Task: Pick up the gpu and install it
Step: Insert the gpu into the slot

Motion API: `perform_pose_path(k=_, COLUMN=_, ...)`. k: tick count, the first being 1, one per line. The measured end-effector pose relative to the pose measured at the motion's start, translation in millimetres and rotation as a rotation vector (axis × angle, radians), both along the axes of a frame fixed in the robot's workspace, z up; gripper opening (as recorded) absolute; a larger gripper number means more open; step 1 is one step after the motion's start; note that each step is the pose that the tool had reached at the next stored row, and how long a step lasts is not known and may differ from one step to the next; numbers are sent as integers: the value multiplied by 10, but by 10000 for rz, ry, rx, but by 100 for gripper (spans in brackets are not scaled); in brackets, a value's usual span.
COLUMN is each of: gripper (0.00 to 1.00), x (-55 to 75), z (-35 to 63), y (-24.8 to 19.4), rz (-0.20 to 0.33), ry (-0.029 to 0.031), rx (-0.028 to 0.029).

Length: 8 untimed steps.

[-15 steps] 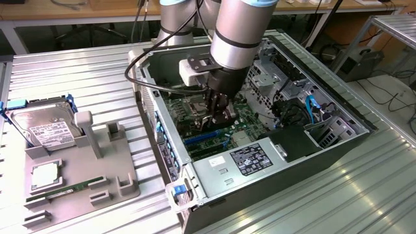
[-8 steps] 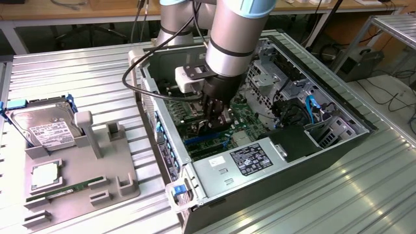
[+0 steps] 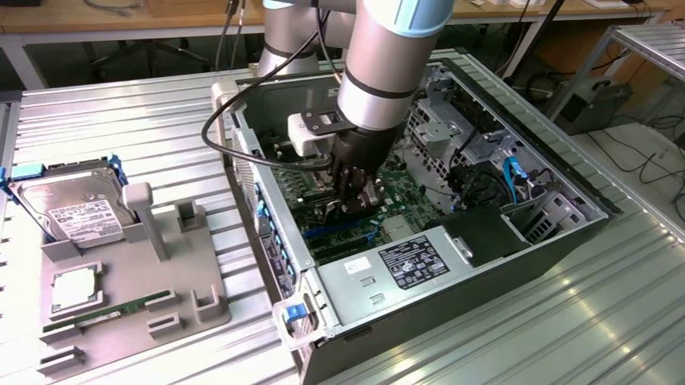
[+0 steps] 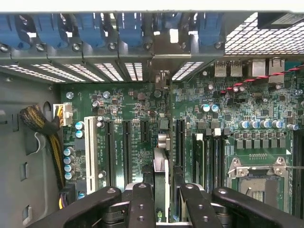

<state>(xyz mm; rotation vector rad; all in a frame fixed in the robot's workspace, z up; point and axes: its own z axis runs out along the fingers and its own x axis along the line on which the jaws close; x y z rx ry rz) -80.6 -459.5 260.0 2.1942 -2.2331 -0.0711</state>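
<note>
1 — Clamping the gpu (image 4: 160,166) edge-on, hand (image 4: 161,192) narrowed onto both faces of the card, reaching down inside the open case (image 3: 557,233), close over the motherboard (image 4: 123,109).

2 — Sitting in a slot, or hanging above one?

1 — Lining up with the expansion slots (image 4: 126,147); seated or not, impossible to tell.

2 — Handling how?

1 — Probably behaving as light and stiff, yet fragile. Judging the flat faces near the upper edge as the safe place for gripping, keeping clear of the contact strip and small components, and guarding against tilting or flexing under any sideways load.
</note>
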Motion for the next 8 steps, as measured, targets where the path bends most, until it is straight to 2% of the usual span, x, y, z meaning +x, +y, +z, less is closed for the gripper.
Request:
perform_pose_path(k=4, gripper=26, x=0, z=-23, y=5, rz=1, ry=100, rx=0)
perform_pose_path(k=6, gripper=26, x=0, z=-39, y=7, rz=1, ry=170, rx=0)
perform_pose_path(k=8, gripper=26, x=0, z=-50, y=8, rz=1, ry=202, rx=-3)
